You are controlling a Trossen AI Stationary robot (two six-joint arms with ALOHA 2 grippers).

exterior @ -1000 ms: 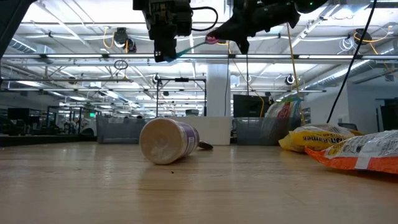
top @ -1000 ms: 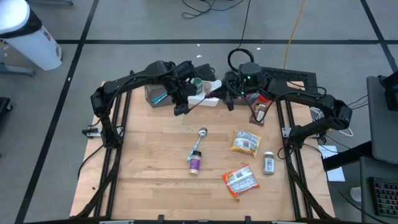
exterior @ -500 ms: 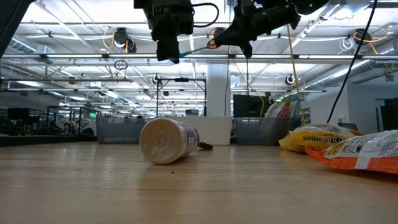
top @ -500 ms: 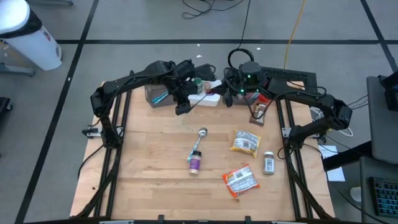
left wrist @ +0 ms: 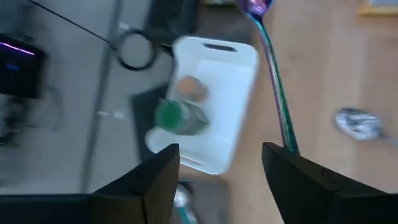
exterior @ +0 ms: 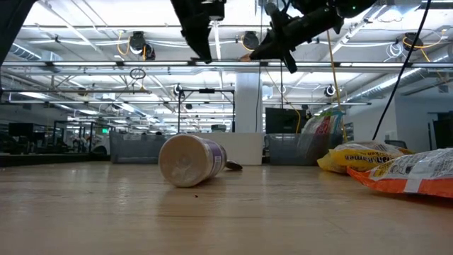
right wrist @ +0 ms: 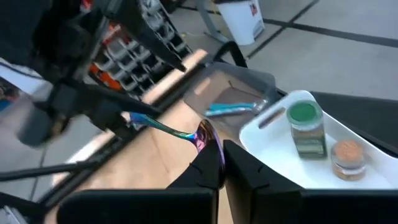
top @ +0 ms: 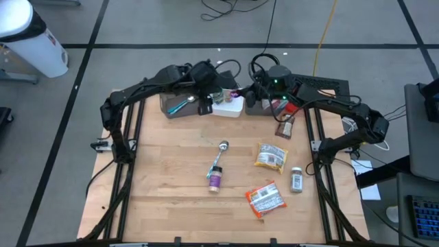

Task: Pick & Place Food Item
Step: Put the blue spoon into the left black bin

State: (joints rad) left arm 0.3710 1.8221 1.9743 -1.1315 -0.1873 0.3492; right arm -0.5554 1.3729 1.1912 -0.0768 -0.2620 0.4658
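Left gripper hangs btwn grey bin and white tray at the table's far edge; right gripper is just beside the tray's other end.

Low view: both grippers are up high, well above the table.

Left wrist: my fingers are spread wide w/ nothing btwn them; iridescent spoon runs past one finger, tray below.

Right wrist: my fingers are pinched on the spoon's bowl end, handle pointing toward the left arm, above the tray's near end.
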